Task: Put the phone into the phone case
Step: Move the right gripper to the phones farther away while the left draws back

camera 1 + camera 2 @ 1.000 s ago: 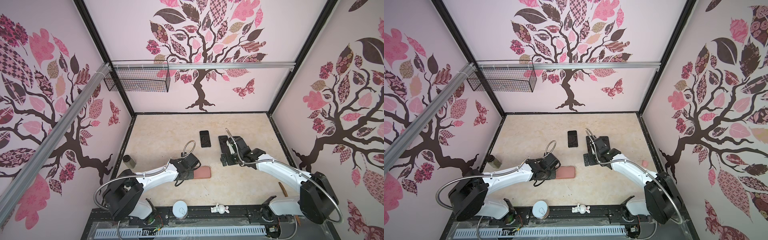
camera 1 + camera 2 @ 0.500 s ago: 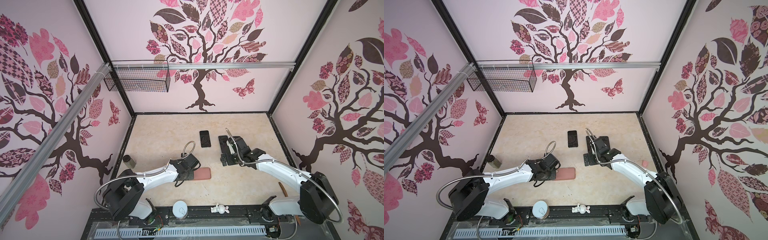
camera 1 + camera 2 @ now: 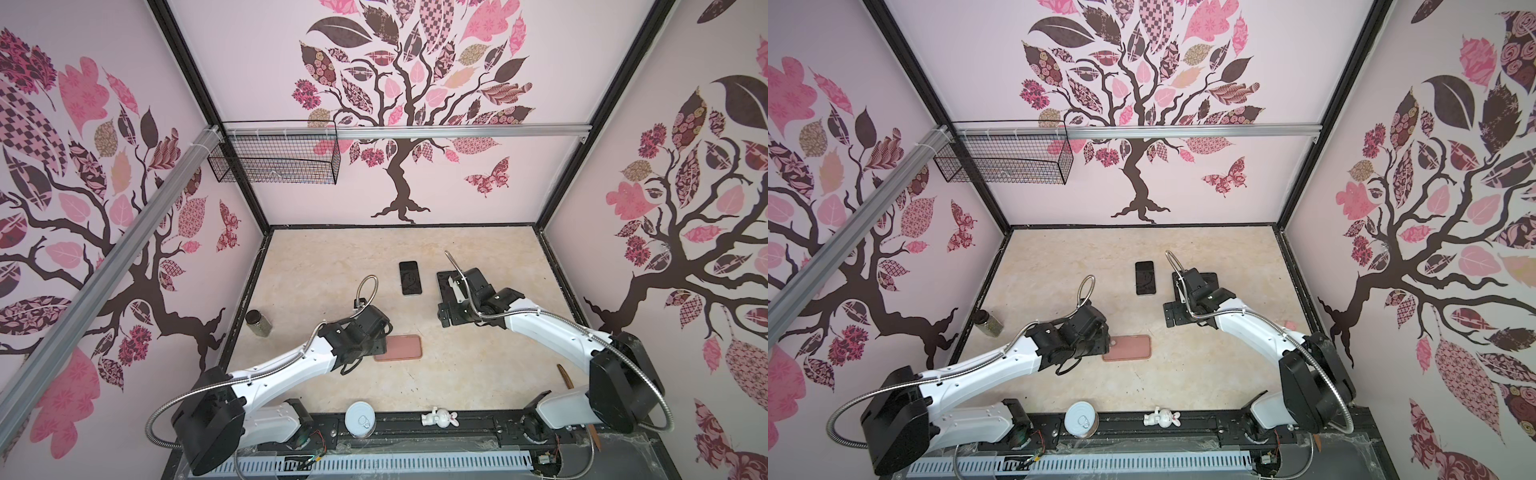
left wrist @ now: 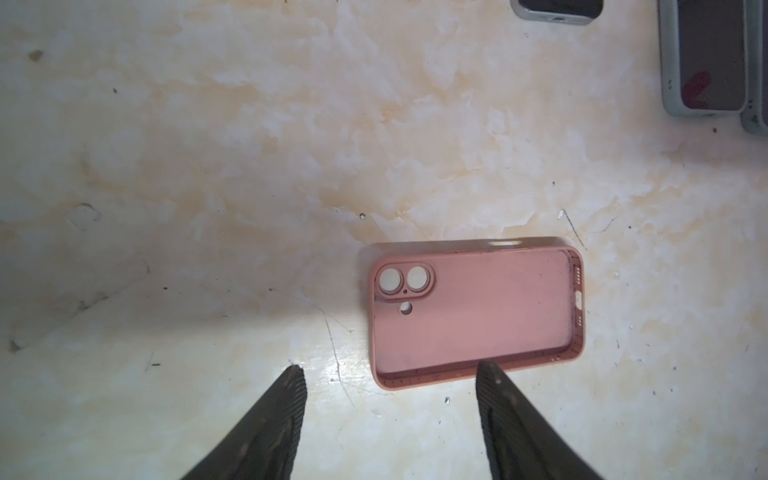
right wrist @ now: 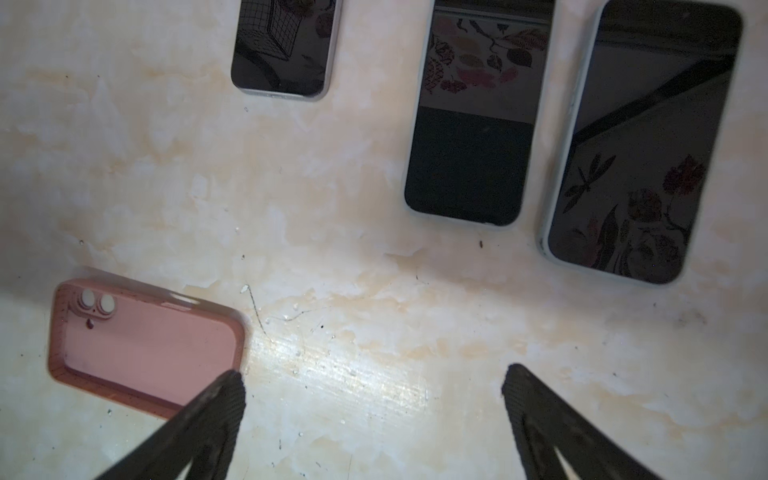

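Left wrist view: the left claw (image 4: 390, 368) stands wide and empty, with the pink phone case (image 4: 473, 311) lying hollow-up just ahead of its fingertips. Right wrist view: the right claw (image 5: 374, 370) gapes wide and empty, and the bare phone (image 5: 286, 45) lies well beyond it. In both top views the phone (image 3: 410, 277) and the case (image 3: 1128, 348) lie apart; lifting that flat phone looks next.

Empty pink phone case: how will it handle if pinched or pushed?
Thin walls, empty: the pink phone case is probably light and flexes when pinched. Lying flat, open side up, it should slide on the glossy tabletop, not tip.
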Tool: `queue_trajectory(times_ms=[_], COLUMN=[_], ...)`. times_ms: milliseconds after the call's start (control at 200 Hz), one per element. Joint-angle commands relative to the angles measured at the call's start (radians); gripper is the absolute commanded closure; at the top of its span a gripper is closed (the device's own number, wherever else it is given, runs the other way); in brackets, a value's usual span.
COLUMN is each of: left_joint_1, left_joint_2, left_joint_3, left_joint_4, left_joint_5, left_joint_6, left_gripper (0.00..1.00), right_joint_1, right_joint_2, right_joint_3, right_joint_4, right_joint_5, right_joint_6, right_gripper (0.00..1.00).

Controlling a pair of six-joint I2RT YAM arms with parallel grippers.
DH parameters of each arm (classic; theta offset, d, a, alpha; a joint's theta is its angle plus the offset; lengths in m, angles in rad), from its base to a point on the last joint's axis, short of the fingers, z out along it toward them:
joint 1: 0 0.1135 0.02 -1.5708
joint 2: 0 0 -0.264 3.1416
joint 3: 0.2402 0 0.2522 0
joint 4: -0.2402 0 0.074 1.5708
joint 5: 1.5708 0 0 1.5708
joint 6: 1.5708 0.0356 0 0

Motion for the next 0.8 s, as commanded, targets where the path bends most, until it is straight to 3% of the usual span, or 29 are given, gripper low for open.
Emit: queue_trajectory(times_ms=[0,160,290,430,795], left_joint_1=[0.019,0.063,0.126,0.133,0.135], left_joint_2=[-0.071,-0.223,-0.348,-0.451,-0.522], left_joint_3=[-0.038,-0.076,-0.116,-0.143,-0.142], left_joint_4=[-0.06,-0.108,-0.136,-0.169,-0.189], left_joint_5=[-0.046,-0.054,-0.022,-0.037,-0.043], left_joint_6=[0.046,0.072,0.095,0.097,0.074], left_gripper=[0.2,0.08,0.07,0.06,0.06], right_joint_1=[-0.002,-0.001,-0.002,-0.002,-0.001], right_joint_2=[0.072,0.194,0.285,0.403,0.711], right_joint_3=[0.084,0.202,0.292,0.404,0.708], right_joint_4=[-0.014,-0.01,0.01,0.016,-0.016], right_joint_5=[-0.021,-0.043,-0.058,-0.038,-0.019], right_joint_6=[-0.026,-0.03,-0.034,-0.026,-0.013], right_gripper=[0.0,0.0,0.0,0.0,0.0])
